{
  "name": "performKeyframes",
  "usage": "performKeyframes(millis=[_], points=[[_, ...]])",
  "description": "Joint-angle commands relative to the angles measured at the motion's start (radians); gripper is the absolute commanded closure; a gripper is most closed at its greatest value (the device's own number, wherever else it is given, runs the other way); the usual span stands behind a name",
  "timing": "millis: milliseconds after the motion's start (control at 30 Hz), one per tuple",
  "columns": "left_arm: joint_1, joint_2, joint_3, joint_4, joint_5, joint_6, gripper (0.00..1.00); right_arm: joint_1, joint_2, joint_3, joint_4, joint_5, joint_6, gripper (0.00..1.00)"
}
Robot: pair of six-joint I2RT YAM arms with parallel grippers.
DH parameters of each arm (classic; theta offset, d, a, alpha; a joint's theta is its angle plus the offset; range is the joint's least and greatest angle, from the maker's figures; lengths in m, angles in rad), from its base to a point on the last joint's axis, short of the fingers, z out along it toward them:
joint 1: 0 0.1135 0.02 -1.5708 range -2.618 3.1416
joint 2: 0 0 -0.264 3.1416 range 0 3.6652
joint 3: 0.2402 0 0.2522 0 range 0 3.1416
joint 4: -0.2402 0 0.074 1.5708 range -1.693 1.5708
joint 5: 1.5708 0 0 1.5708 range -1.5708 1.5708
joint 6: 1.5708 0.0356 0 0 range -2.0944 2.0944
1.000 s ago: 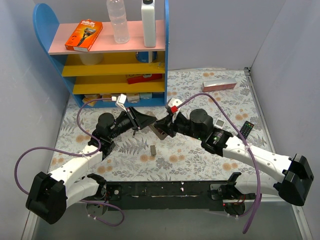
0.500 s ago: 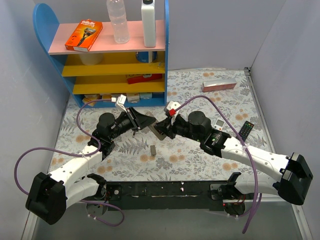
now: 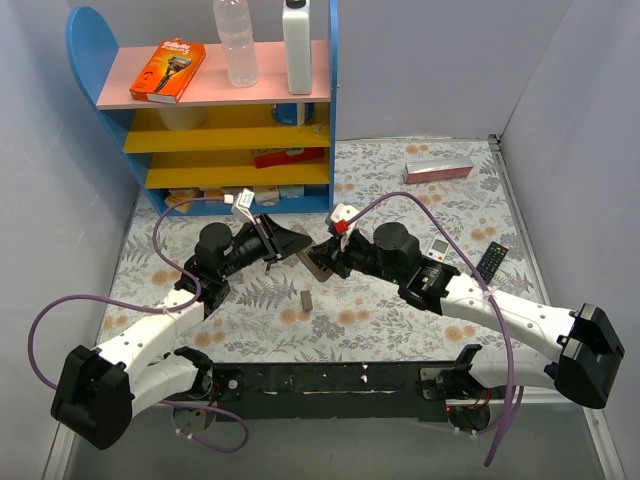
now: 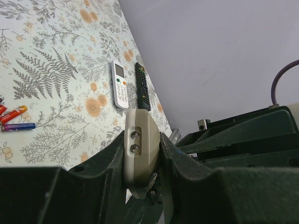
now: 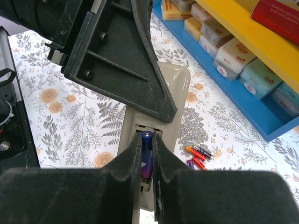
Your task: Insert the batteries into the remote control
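My left gripper [image 4: 142,140] is shut on one end of the remote control [image 4: 140,149], a pale beige-white handset held above the table with its back up. In the right wrist view its battery bay [image 5: 148,135] is open. My right gripper [image 5: 147,140] is shut on a blue-purple battery [image 5: 147,151] and holds it lengthwise inside the bay. Several loose red and purple batteries [image 5: 198,156] lie on the cloth beside the remote; they also show in the left wrist view [image 4: 14,119]. In the top view both grippers meet at the remote [image 3: 320,264] at the table's middle.
A white remote with a display [image 4: 119,84] and a black remote [image 4: 141,86] lie side by side at the right [image 3: 437,248]. A small grey piece [image 3: 306,299] lies in front of the grippers. A blue and yellow shelf [image 3: 230,130] stands at the back left, a pink box [image 3: 437,171] at the back right.
My right arm has shifted slightly left, closer to the remote. My left arm has held the remote steady.
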State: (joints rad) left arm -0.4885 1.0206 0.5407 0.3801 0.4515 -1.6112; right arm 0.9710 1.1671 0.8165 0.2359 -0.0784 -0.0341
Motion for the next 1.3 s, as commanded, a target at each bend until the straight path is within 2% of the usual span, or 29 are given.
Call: performKeyframes(millis=[0,467,667,1267], points=[[-0.009,-0.025,0.073,-0.032,0.009,0.017,1.00,0.001,0.022,0.000,0.002,0.023,-0.026,0.99],[-0.009,-0.024,0.097,-0.096,0.010,0.027,1.00,0.001,0.042,-0.036,0.002,0.075,0.014,0.92],[-0.010,-0.033,0.093,-0.124,0.001,0.017,1.00,0.001,0.037,-0.059,0.002,0.155,0.082,0.87],[-0.010,-0.024,0.102,-0.164,0.019,0.002,1.00,0.001,0.043,-0.080,0.002,0.138,0.132,0.75]])
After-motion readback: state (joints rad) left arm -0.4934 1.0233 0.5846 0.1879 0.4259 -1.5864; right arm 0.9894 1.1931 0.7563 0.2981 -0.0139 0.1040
